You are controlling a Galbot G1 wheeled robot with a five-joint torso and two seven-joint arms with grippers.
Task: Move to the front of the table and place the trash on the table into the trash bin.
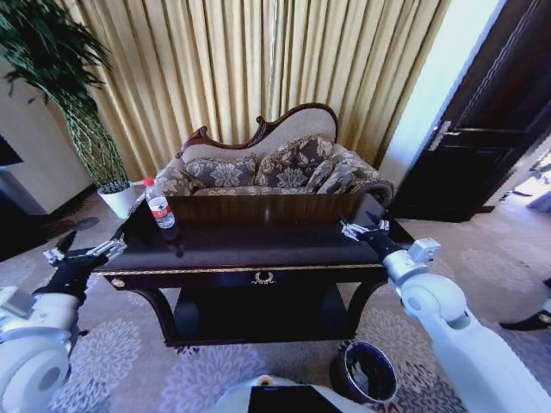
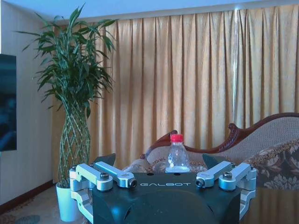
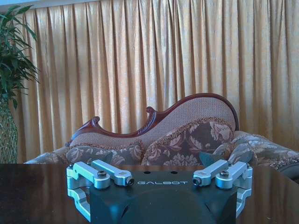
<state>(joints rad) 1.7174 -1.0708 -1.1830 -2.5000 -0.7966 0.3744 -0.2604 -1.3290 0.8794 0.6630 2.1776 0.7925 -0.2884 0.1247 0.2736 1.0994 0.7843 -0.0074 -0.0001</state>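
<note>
Head view, bottle: the water bottle (image 1: pixel 159 206) stood upright near the table's (image 1: pixel 258 249) far left corner.
Bin: the trash bin (image 1: pixel 365 372) sat on the carpet (image 1: pixel 129 370) by the front right leg.
Left gripper (image 1: pixel 84 249): jaws spread, empty, off the left edge, likely lined up with the bottle.
Right gripper (image 1: pixel 363 226): jaws spread, empty, over the right edge.
Room: sofa (image 1: pixel 275 168), curtain (image 1: pixel 258 60), plant (image 1: pixel 69 95) behind.

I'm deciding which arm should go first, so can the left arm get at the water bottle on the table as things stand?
Probably yes. The left end effector hovers open at the table's left end, and the water bottle stands upright near the back left corner with bare tabletop between them. Its wrist view looks straight at the bottle.
</note>
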